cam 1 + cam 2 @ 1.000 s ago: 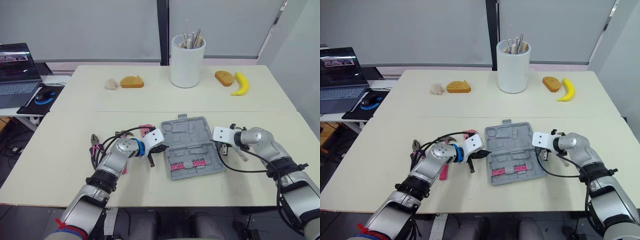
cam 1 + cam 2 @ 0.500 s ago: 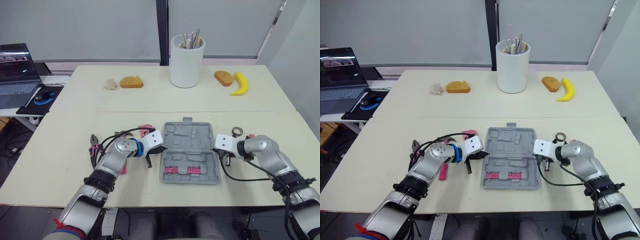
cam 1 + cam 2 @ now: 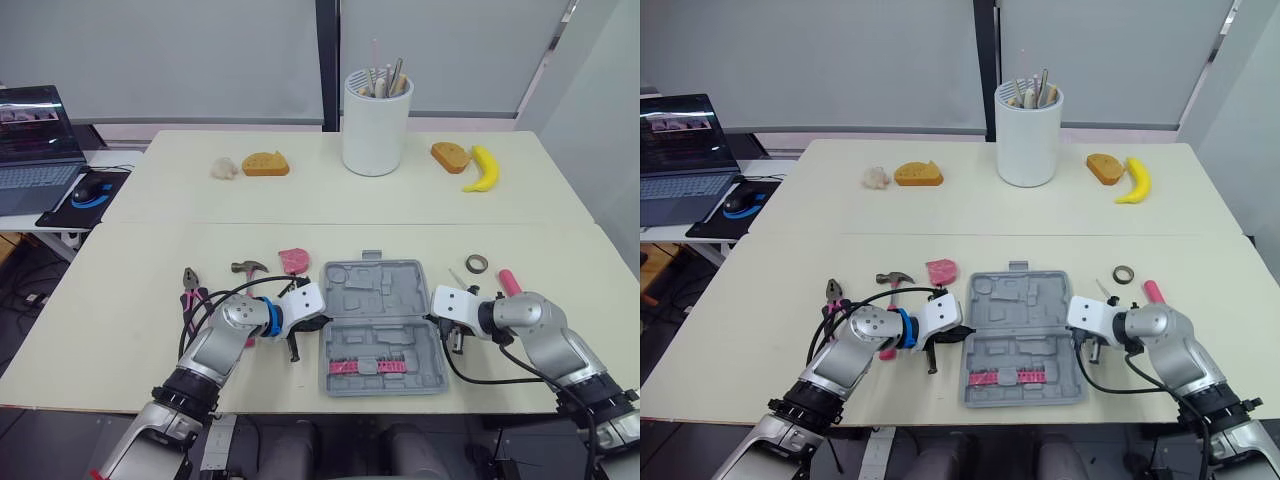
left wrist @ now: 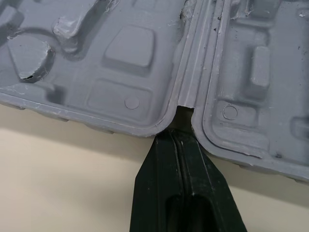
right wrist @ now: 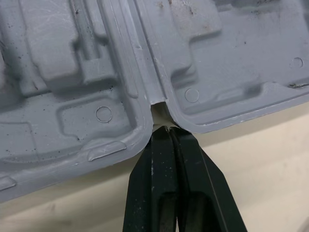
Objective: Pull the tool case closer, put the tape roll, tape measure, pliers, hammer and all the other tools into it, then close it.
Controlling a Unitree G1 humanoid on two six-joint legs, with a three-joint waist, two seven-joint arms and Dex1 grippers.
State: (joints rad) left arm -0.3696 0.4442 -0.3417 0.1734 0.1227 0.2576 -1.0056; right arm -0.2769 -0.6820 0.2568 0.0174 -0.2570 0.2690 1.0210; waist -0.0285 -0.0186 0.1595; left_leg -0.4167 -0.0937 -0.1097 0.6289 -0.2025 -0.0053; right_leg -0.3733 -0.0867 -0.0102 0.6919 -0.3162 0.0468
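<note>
The open tool case (image 3: 375, 290) lies flat close to the table's front edge, but the pulling step is still under way; its near half holds a red strip of bits (image 3: 365, 366), and the other moulded pockets look empty

The left gripper (image 4: 179, 140) sits at the case's left hinge notch with its fingers pressed together on nothing, tip touching the notch; the right gripper (image 5: 166, 131) mirrors it at the case's right hinge notch, fingers likewise closed and empty

The next move, as I judge it, calls for both grippers to stay shut at the hinge notches and keep pulling the case closer; left of the case lie the pliers (image 3: 188, 290), the hammer (image 3: 248, 268) and a pink tape measure (image 3: 295, 260) just off the case's far left corner; right of the case lie the tape roll (image 3: 477, 263) and a pink-handled tool (image 3: 505, 280)

Little table is left in front of the case, so pulling too far risks overhang; beyond the case the tabletop is open up to the white utensil holder (image 3: 375, 120)
</note>
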